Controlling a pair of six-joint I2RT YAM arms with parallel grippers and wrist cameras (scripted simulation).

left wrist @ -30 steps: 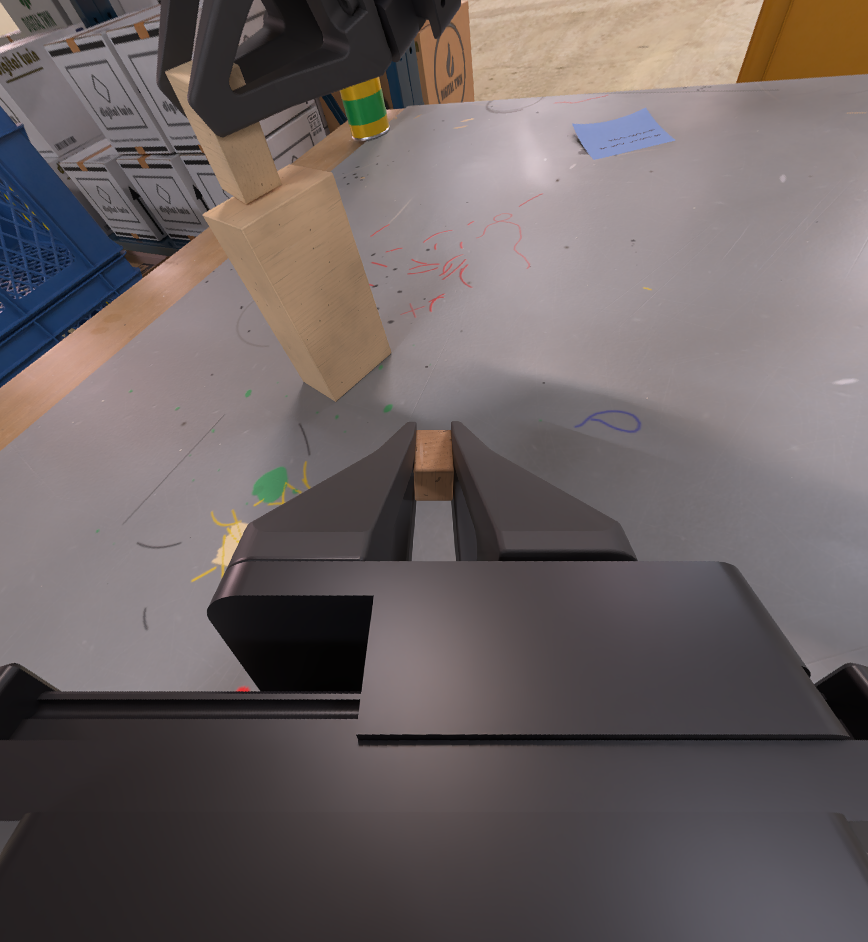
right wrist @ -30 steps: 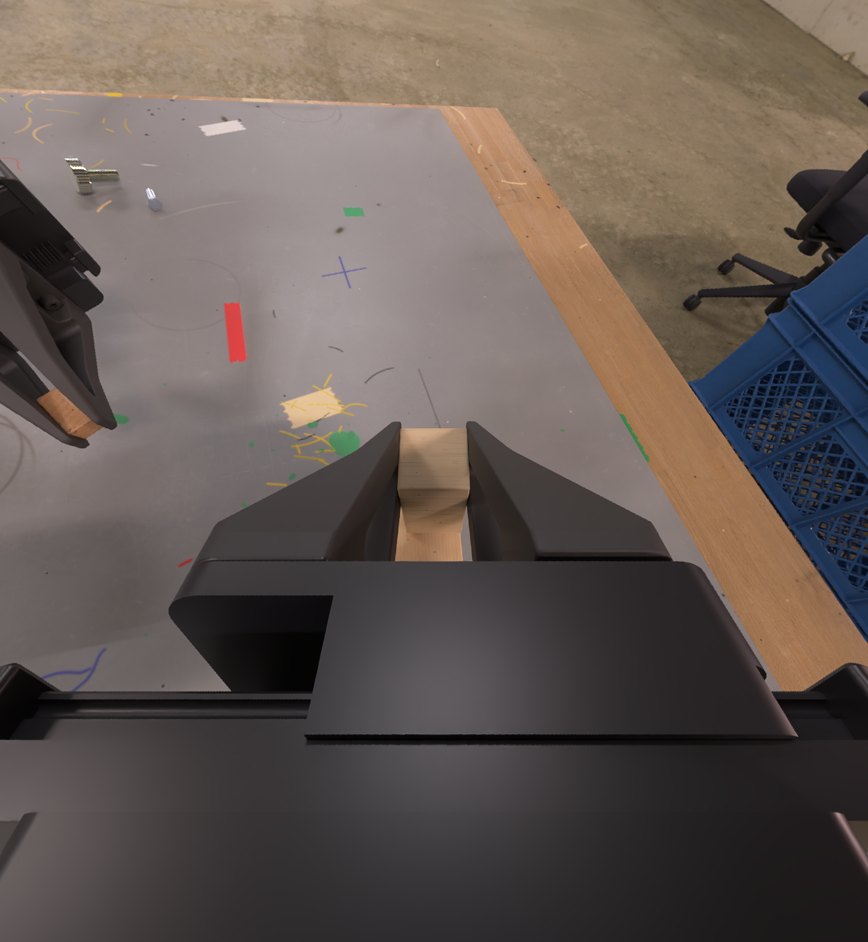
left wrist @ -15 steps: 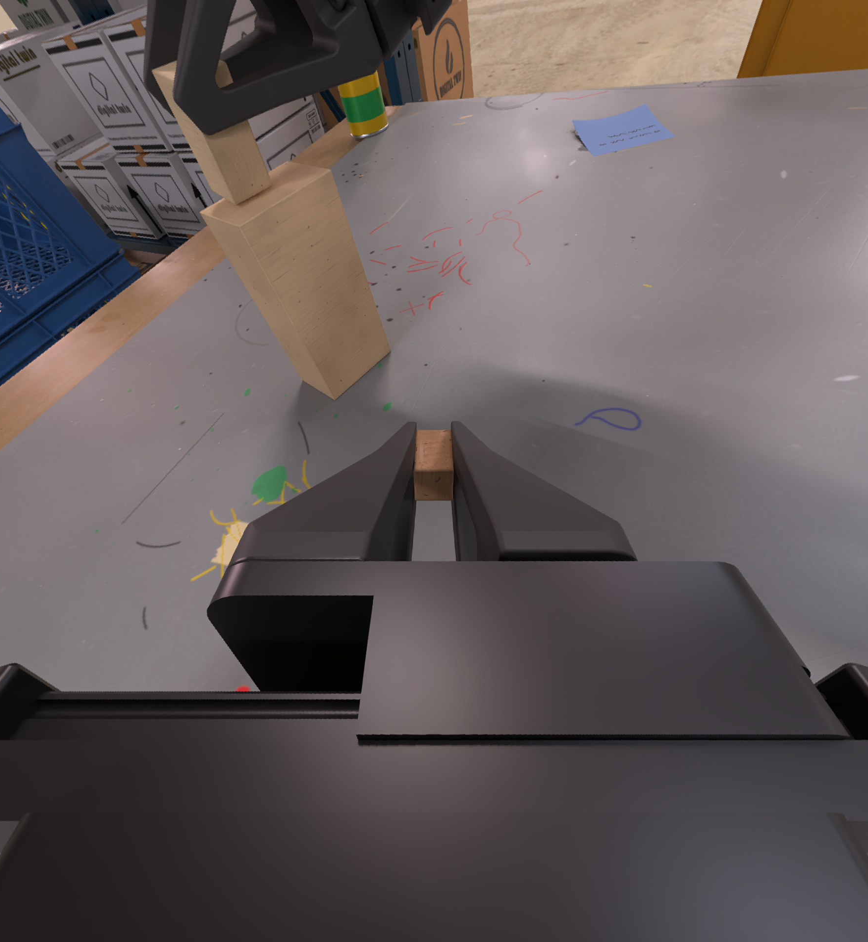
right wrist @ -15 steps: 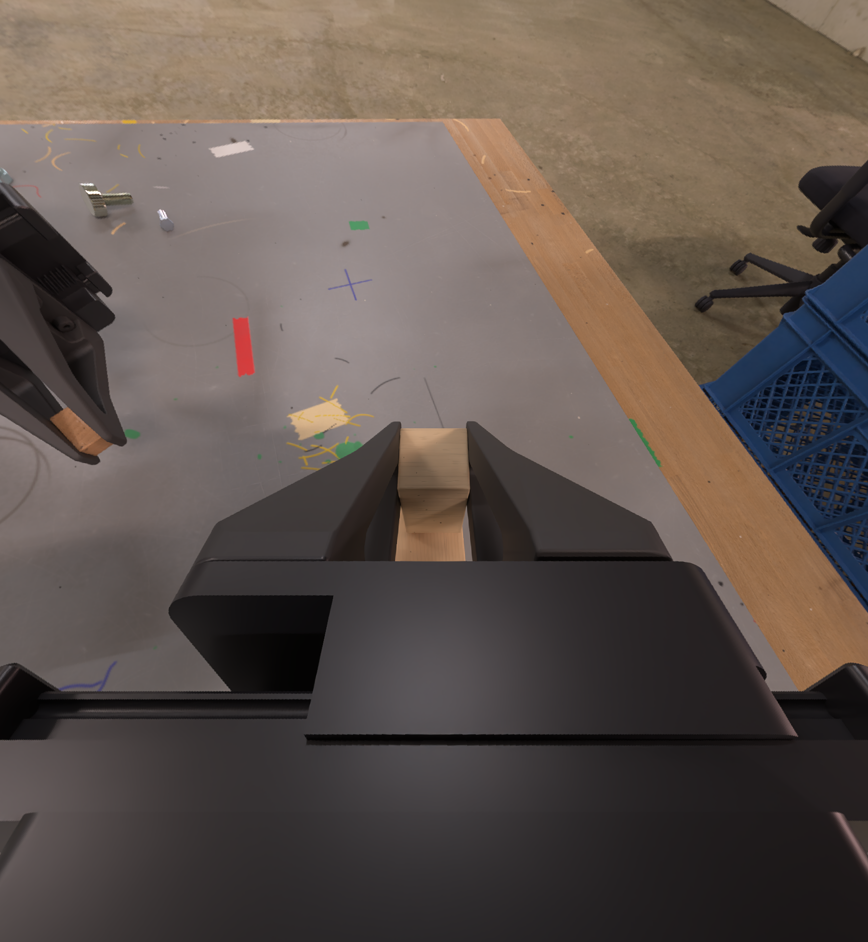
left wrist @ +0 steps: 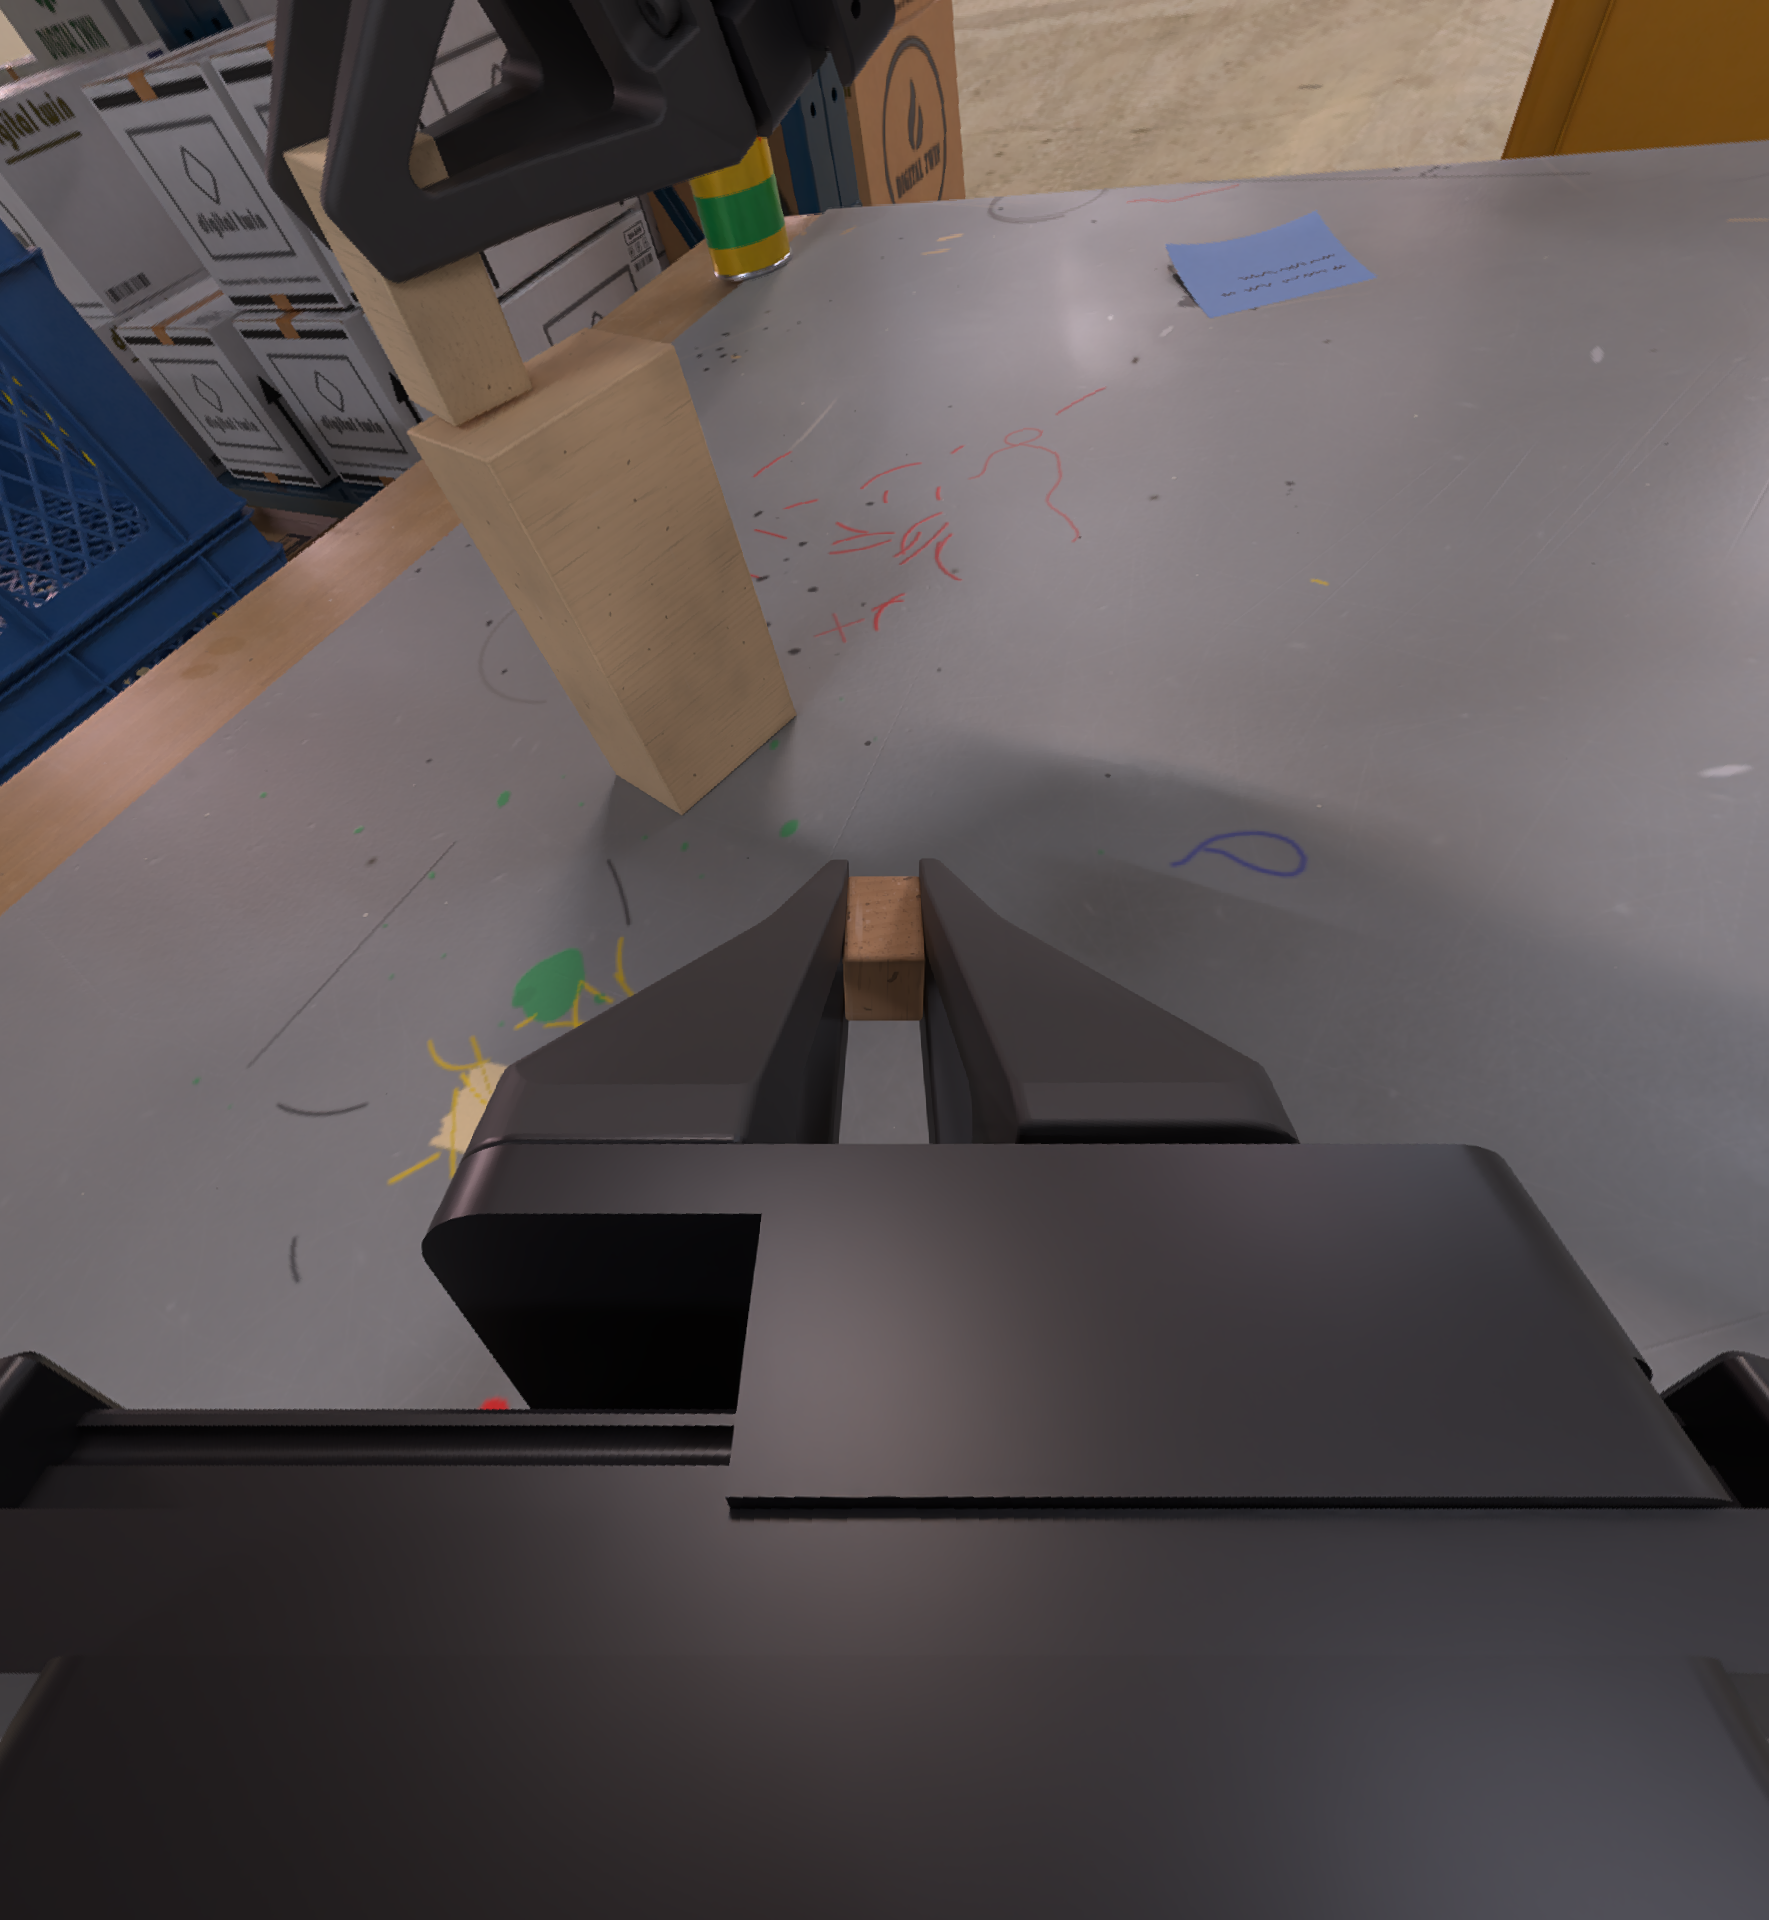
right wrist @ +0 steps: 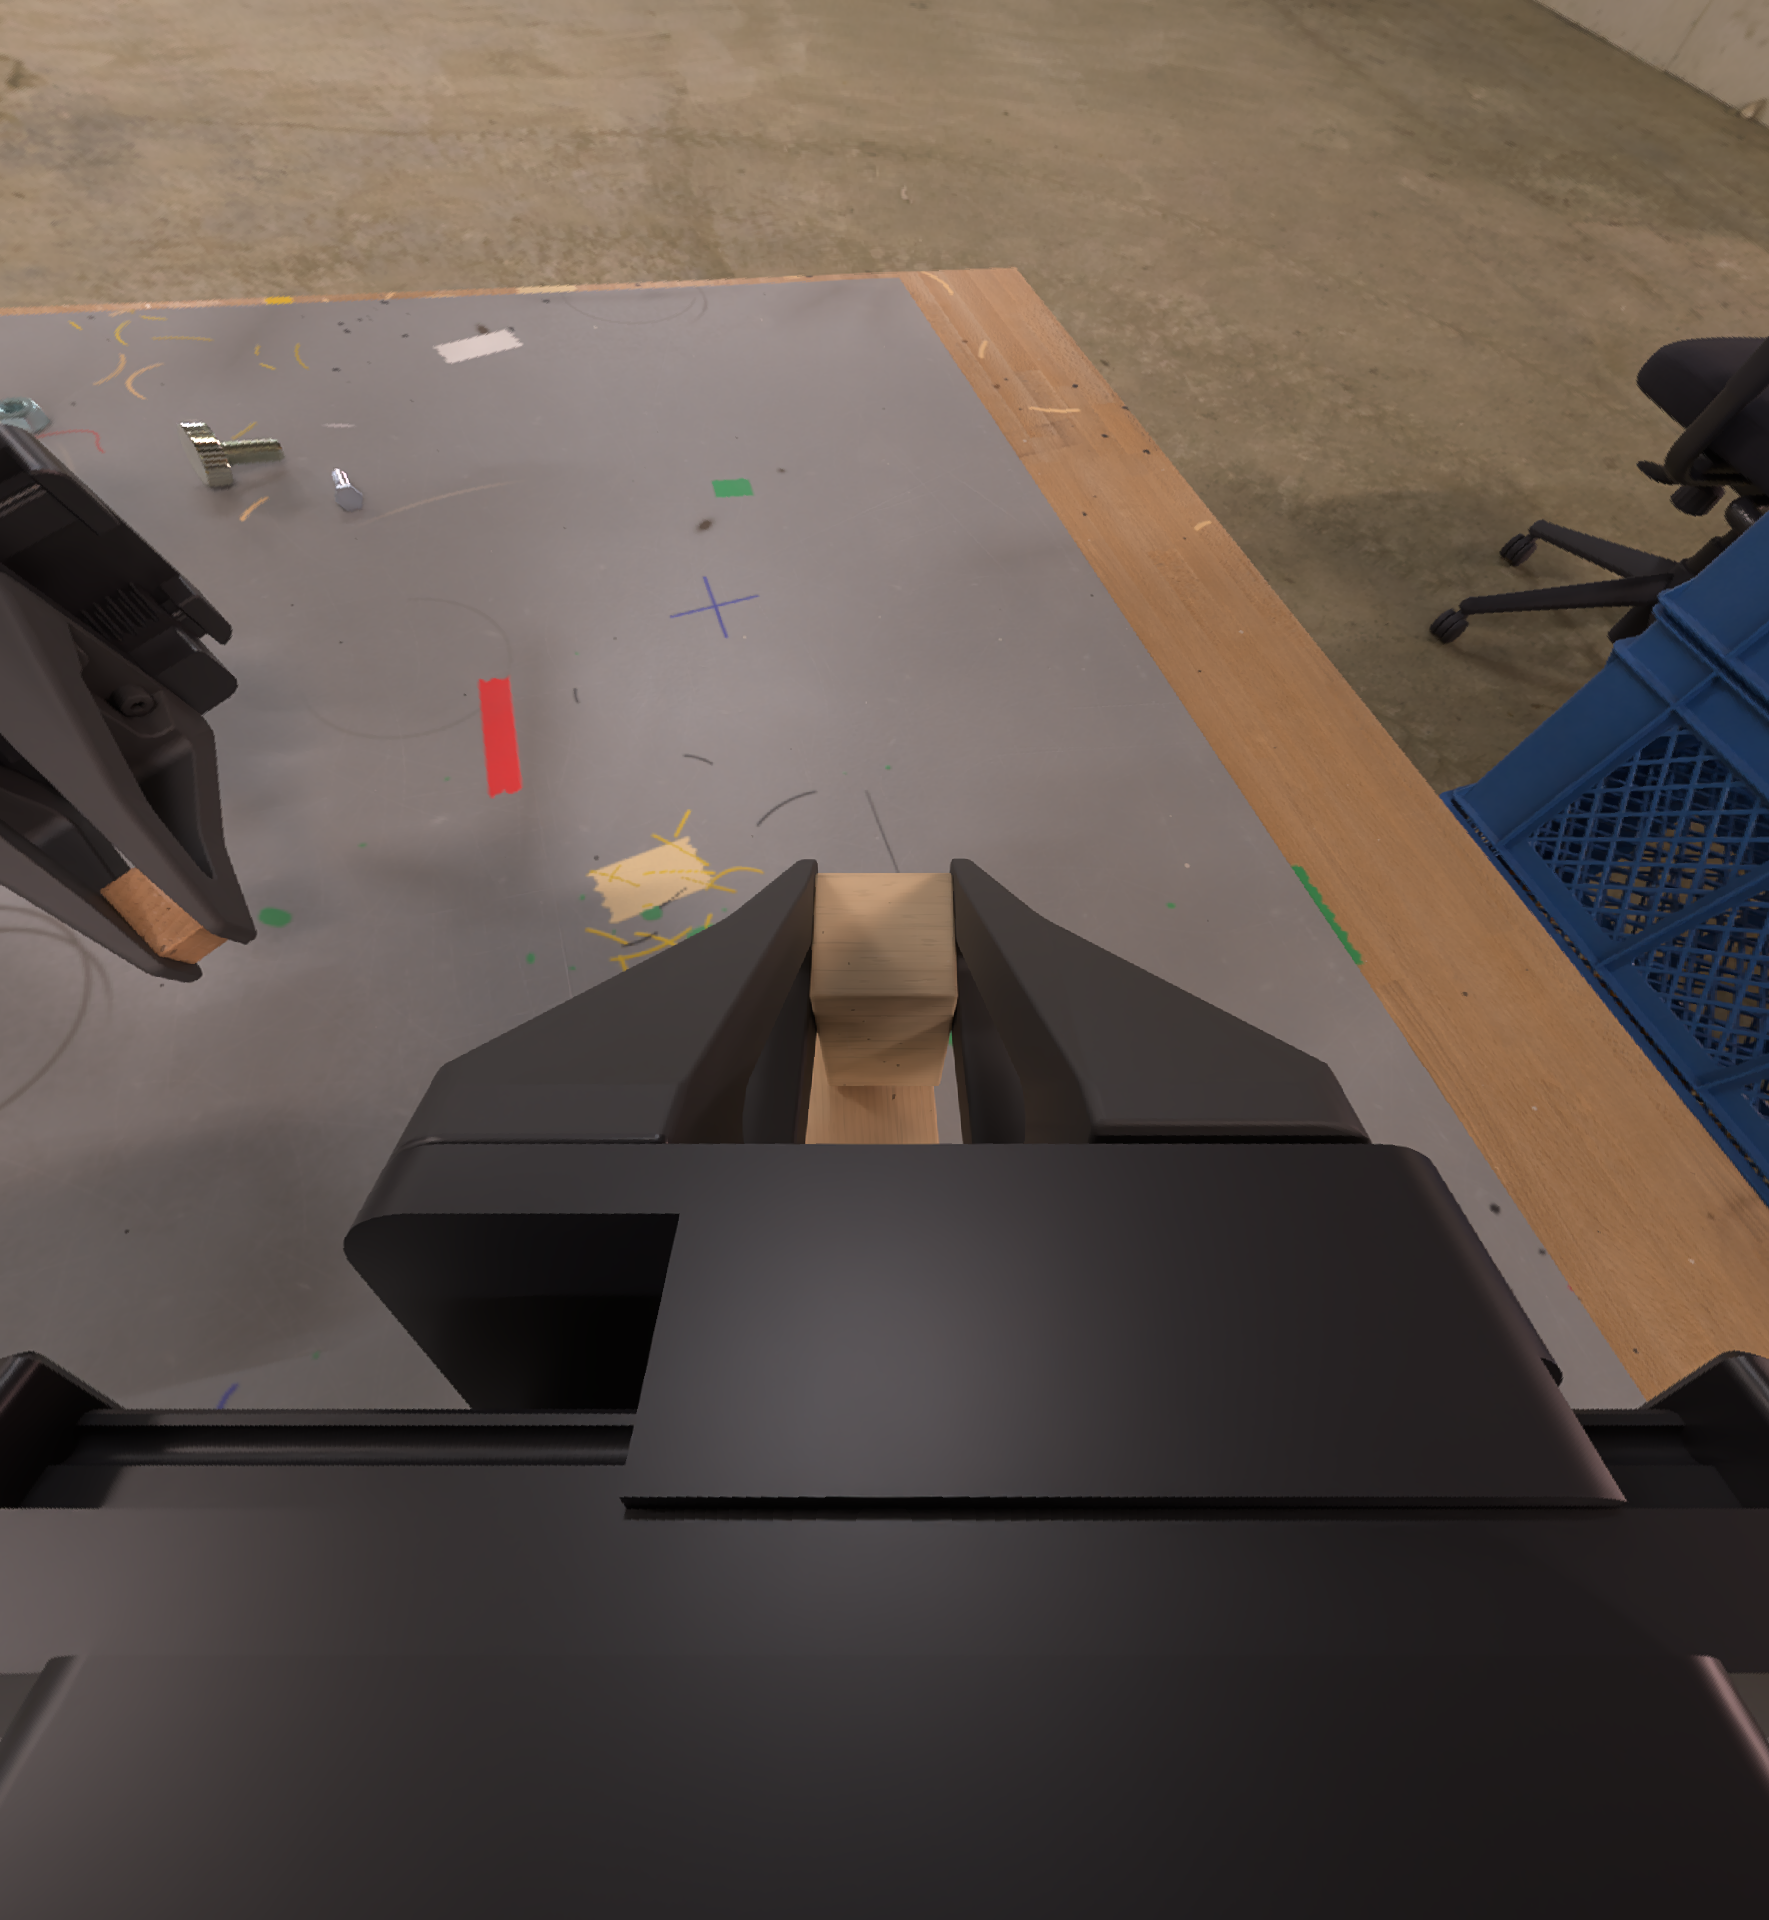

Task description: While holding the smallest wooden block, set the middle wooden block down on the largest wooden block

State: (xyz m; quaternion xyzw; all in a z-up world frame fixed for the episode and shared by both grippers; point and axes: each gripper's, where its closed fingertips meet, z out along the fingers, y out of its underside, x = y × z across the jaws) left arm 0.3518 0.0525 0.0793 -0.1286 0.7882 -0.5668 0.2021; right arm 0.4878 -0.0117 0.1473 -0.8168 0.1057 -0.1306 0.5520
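Note:
My left gripper [left wrist: 884, 868] is shut on the smallest wooden block [left wrist: 884, 945] and holds it just above the grey table [left wrist: 1275, 675]. The largest wooden block [left wrist: 610, 582] stands upright ahead and to the left. My right gripper [right wrist: 882, 873] is shut on the middle wooden block [right wrist: 882, 945]. That block also shows in the left wrist view [left wrist: 444, 322], with its lower end at the left edge of the largest block's top. Whether they touch I cannot tell. The largest block's top [right wrist: 872, 1112] shows between my right fingers. The left gripper [right wrist: 173, 935] shows at the left of the right wrist view.
Blue crates [left wrist: 28, 540] [right wrist: 1690, 935] and white cardboard boxes [left wrist: 236, 208] stand beyond the table's wooden edge. A yellow-green can [left wrist: 745, 223] and a blue note [left wrist: 1264, 265] lie at the far side. A bolt [right wrist: 225, 452] lies far left. An office chair [right wrist: 1732, 416] stands on the floor.
My right gripper has shifted slightly left with the middle block over the largest block, and its view has pulled back from the table. The left gripper and the smallest block have not moved.

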